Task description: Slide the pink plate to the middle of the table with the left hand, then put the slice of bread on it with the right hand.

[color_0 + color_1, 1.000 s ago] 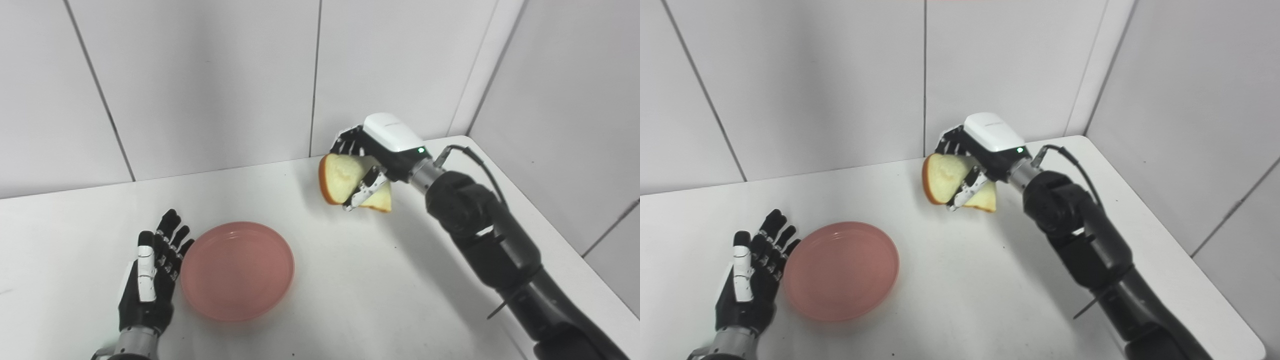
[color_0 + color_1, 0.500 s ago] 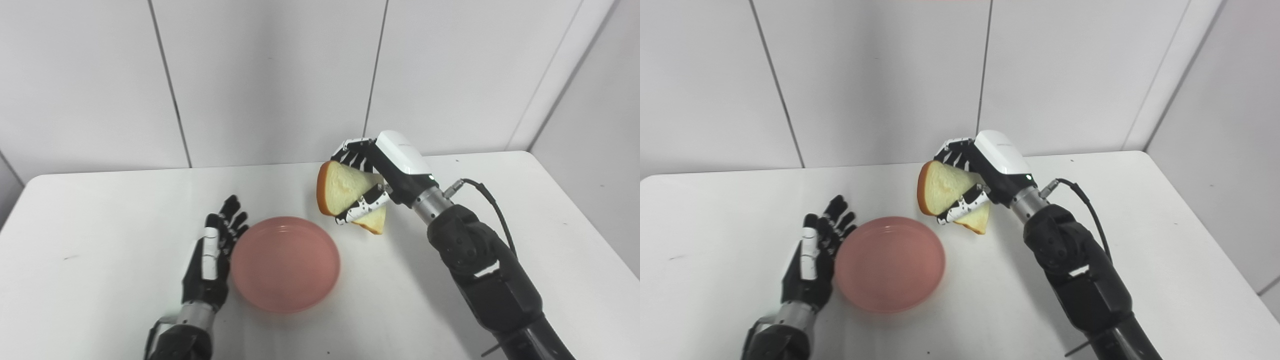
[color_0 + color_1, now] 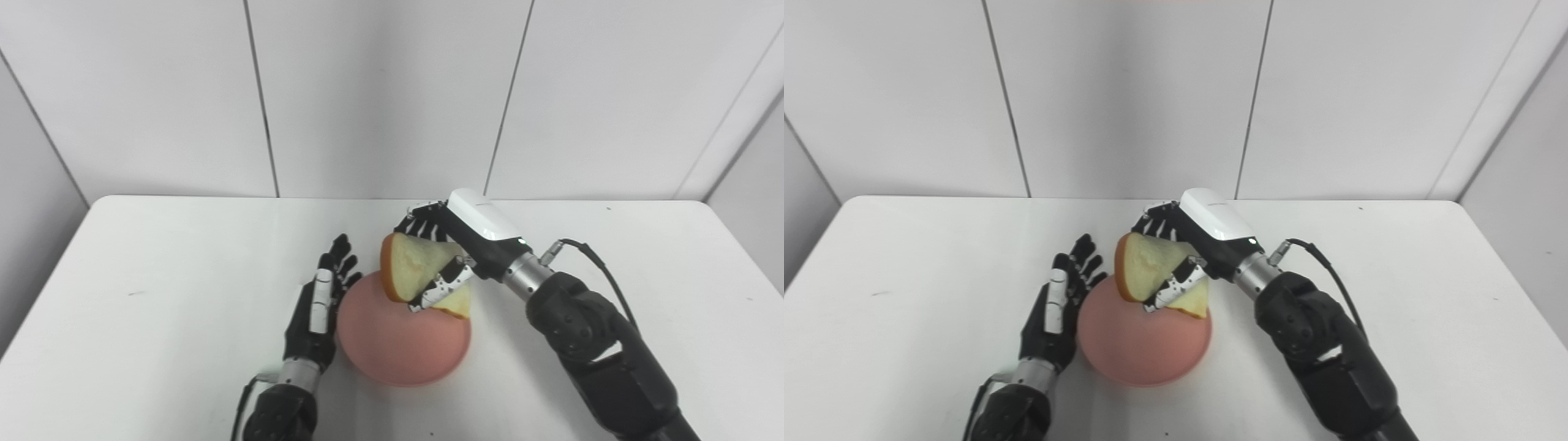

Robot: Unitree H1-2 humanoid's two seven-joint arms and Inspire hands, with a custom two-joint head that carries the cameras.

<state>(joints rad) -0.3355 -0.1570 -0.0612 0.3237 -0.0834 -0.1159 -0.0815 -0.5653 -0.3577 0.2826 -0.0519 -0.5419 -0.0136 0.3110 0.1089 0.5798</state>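
bright, even overhead light, soft faint shadows on the white table [image 3: 153,294], sharp focus, no glare

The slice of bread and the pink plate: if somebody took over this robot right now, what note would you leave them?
Left hand: open, flat against the left rim of the round pink plate.
Right hand: shut on the tan-crusted slice of bread, held tilted over the plate's far edge.
Done: plate sits near the middle of the white table.
Left: lower the bread onto the plate and let go.
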